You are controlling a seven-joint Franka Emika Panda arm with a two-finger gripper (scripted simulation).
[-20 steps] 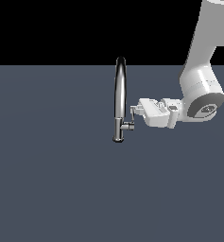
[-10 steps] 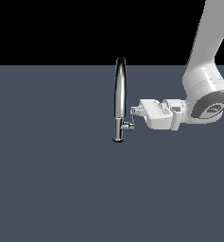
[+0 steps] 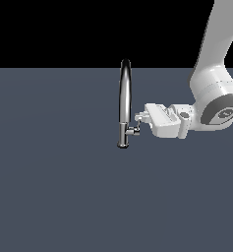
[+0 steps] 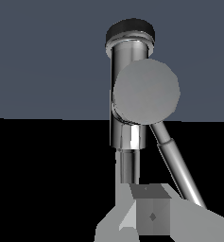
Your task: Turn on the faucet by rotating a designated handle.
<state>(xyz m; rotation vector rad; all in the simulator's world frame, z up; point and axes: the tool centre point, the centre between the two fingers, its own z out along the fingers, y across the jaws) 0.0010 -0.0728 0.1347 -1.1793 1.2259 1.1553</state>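
The chrome faucet [image 3: 124, 98] stands upright on the dark floor, with its arched spout at the top and its short base at the bottom. The handle [image 3: 134, 130], a small lever on a side stub, sticks out low on the side toward the exterior view's right. My gripper [image 3: 140, 117] reaches in level from that side, its tips right at the lever and just above the stub. The fingers look closed together, with nothing between them. In the wrist view the faucet body [image 4: 125, 56] is dead ahead, and the lever [image 4: 177, 165] slants past my fingertips [image 4: 150, 215].
A flat dark grey floor [image 3: 54, 187] spreads all around the faucet. The white arm [image 3: 214, 103] comes down from the exterior view's upper right.
My gripper has moved slightly lower and closer to the faucet. The lever's tip has gone down a little with it.
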